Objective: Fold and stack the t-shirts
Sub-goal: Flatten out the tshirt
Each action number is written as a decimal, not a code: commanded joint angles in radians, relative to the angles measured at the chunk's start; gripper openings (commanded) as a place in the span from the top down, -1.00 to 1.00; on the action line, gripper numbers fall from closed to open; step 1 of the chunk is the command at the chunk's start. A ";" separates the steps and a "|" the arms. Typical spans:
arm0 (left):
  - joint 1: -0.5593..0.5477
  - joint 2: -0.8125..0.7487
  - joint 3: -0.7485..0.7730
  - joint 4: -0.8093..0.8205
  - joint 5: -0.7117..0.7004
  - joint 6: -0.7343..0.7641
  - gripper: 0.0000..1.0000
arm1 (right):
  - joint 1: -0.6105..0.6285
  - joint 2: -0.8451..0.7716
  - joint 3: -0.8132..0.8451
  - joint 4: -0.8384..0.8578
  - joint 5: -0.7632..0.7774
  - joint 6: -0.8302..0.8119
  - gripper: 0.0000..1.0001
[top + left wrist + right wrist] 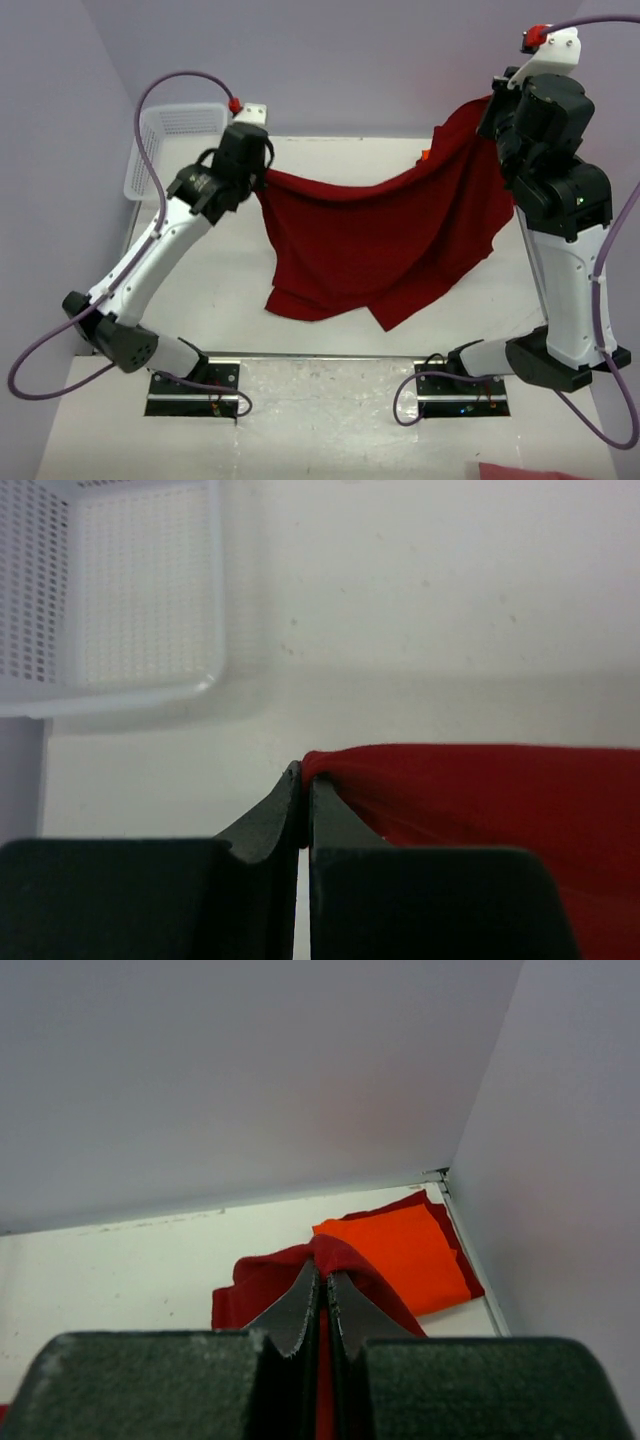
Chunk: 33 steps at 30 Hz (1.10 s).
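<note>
A dark crimson t-shirt (pixel 380 235) hangs spread in the air between both arms, and its lower edge sags onto the white table (pixel 230 280). My left gripper (pixel 262 183) is shut on the shirt's left corner; the left wrist view shows cloth (pixel 480 790) pinched at the closed tips (pixel 303 780). Raised high at the right, my right gripper (pixel 492 110) is shut on the other corner, with red cloth (pixel 350 1255) bunched over its tips (pixel 325 1272). A folded bright orange t-shirt (pixel 400 1250) lies in the table's far right corner on top of dark red cloth (pixel 468 1278). Only a sliver of the orange t-shirt (pixel 425 155) peeks out in the top view.
A white plastic mesh basket (pixel 170 150) (pixel 140 610) stands at the far left corner of the table. Lilac walls (pixel 250 1070) close in the back and both sides. A scrap of reddish cloth (pixel 530 470) shows at the bottom right edge of the top view.
</note>
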 commanded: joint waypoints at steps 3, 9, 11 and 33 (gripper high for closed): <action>0.273 0.052 0.310 0.120 0.192 0.114 1.00 | -0.018 -0.021 0.124 0.052 0.004 -0.071 1.00; 0.292 -0.015 0.392 0.068 0.189 0.126 1.00 | -0.018 -0.112 0.058 0.065 0.017 -0.125 1.00; 0.292 -0.060 0.334 0.080 0.197 0.126 1.00 | -0.020 -0.136 0.041 0.081 0.004 -0.135 1.00; 0.290 -0.146 0.421 0.155 0.275 0.131 1.00 | -0.003 -0.207 0.137 0.218 -0.169 -0.249 1.00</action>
